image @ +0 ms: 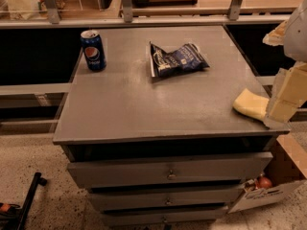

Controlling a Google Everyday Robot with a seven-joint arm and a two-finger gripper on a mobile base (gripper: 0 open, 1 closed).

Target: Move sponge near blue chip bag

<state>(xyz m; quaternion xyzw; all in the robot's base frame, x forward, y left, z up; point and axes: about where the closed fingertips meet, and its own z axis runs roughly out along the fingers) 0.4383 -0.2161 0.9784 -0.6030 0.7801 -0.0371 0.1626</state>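
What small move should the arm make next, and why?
Probably lower the open gripper to grasp the pale yellow foam sponge, which is to go near the crumpled navy-blue foil chip bag. The cream blocky gripper hovers open, well above the near-right corner of the grey cabinet top, apart from the bag.

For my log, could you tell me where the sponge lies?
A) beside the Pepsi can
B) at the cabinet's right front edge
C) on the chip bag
B: the sponge lies at the right front edge of the cabinet top, the gripper still well above the top.
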